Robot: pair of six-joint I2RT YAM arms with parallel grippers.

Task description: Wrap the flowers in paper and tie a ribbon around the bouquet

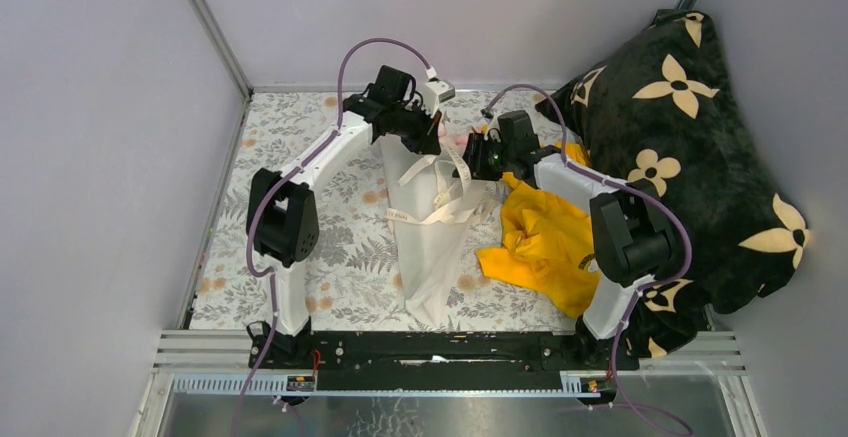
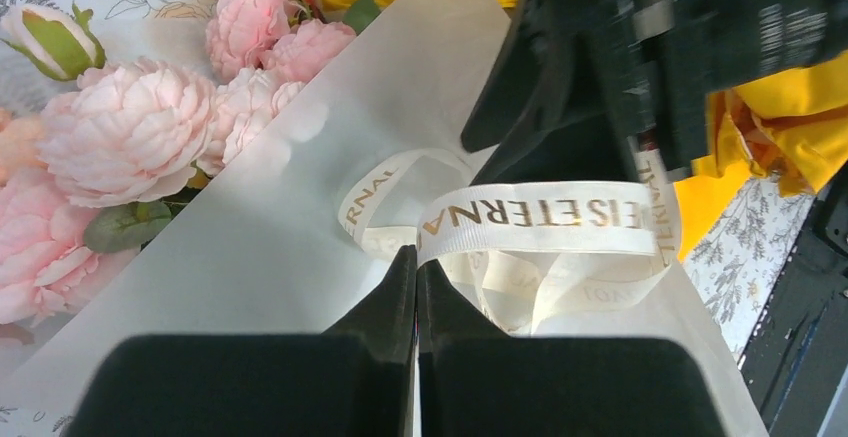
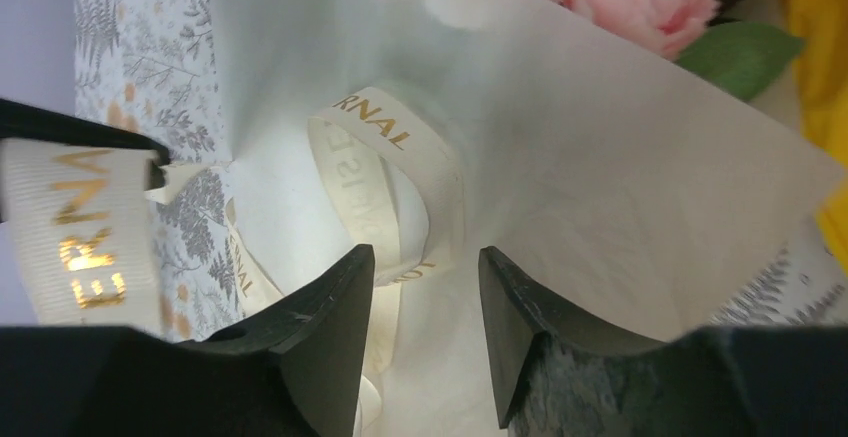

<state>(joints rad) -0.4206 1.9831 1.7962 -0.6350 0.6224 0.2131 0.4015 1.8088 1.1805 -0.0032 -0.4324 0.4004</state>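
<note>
The bouquet lies mid-table as a white paper cone with pink flowers at its far end. A cream ribbon with gold lettering loops over the cone's upper part. My left gripper is shut, its tips pinching one ribbon end, and the strip curves slackly to the right from them. Just right of it, my right gripper is open over the paper. A ribbon loop lies just beyond its left finger, and nothing sits between the jaws. From above, both grippers crowd the cone's top.
A crumpled yellow garment lies right of the cone, partly under the right arm. A big black pillow with cream flower shapes fills the right side. A floral tablecloth covers the table. Grey walls close in the left and back.
</note>
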